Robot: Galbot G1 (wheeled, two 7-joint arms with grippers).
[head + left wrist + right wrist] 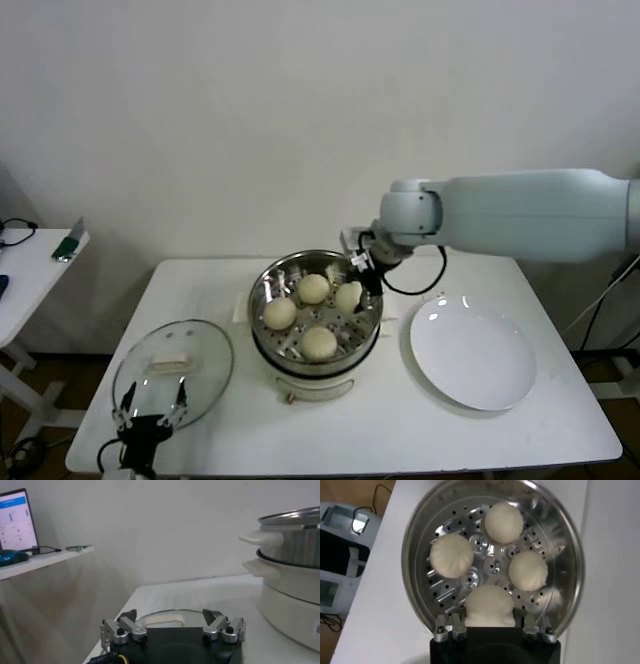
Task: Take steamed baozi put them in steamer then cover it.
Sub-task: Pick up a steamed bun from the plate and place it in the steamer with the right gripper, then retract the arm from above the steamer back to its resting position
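My right gripper [362, 283] hangs over the steamer [268, 288] at about its two o'clock rim in the head view, and its fingers [444, 628] are closed on the fourth steamed baozi [489, 605], the bun pinched between them and sitting low in the basket. In the right wrist view that held baozi lies right against my jaws, filling the gap from one finger to the other. The three other baozi [313, 288] rest free on the perforated steel floor: one at the basket's twelve o'clock, one at nine o'clock [280, 313], one at six o'clock [319, 343], all near one another but apart from the one I hold. The steamer stands on its cream-white pot base [310, 384] in the middle of the white table [400, 440]. At the steamer's three o'clock, just beside it, lies the white plate [472, 352], bare. My left gripper [152, 410] waits at the table's near left corner with its fingers [124, 628] spread wide and holding nothing. The glass cover [205, 372] lies flat on the table at the steamer's eight o'clock, just beyond my left fingertips, its cream handle [167, 362] upward.
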